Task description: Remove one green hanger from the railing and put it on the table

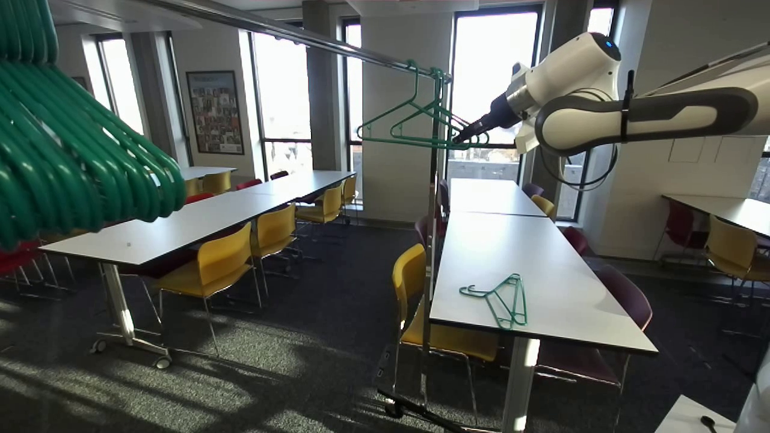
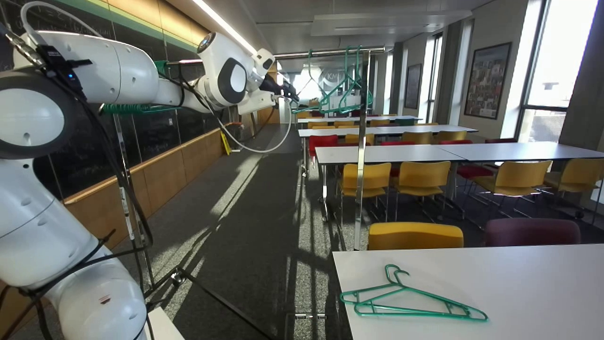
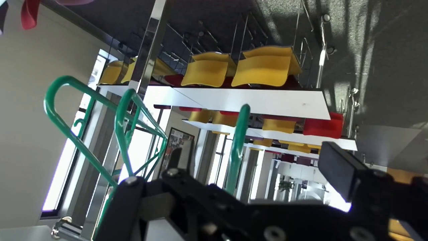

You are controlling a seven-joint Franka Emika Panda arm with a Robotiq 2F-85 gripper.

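Several thin green hangers hang near the end of the railing [image 1: 289, 37]. The hanger nearest my arm [image 2: 310, 66] has its hook over the bar. My gripper [image 1: 455, 139] is at the lower corner of these hangers in an exterior view, and it also shows in an exterior view [image 2: 293, 97]. In the wrist view, the gripper [image 3: 255, 154] has its fingers wide apart. A green hanger bar [image 3: 239, 144] stands between them, nearer the left finger, with gaps on both sides. The white table [image 1: 499, 246] bears what look like two overlapping green hangers [image 2: 415, 312].
A big mass of green ribs [image 1: 90, 150] hangs at the near end of the railing. The slim metal upright [image 2: 361, 189] stands beside the table's corner. Yellow chairs [image 1: 412, 282] line the table. Other hanger loops [image 3: 83, 147] show left of the jaws.
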